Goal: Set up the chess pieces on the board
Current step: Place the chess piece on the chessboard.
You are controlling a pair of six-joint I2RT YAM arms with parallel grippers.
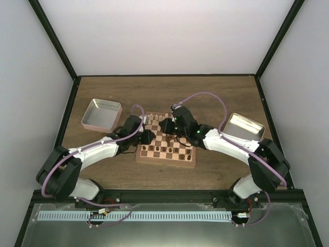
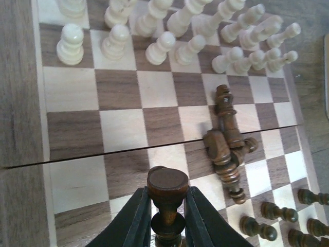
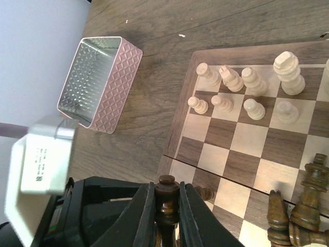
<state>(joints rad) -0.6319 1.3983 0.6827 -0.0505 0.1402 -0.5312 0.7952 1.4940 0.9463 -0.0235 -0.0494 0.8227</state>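
from above, both arms meet over the board (image 1: 166,154) in the middle of the worktop (image 1: 216,98). at the left wrist, your left hand (image 2: 167,211) pinches a dark piece (image 2: 167,182) by its neck over the near squares. fallen dark pieces (image 2: 226,144) lie just to its right, and cream pieces (image 2: 169,36) stand along the far rows. at the right wrist, the right hand (image 3: 166,206) clamps another dark piece (image 3: 166,186) the same way. they look light, hard, smooth and easy to tip, so hold below the head.
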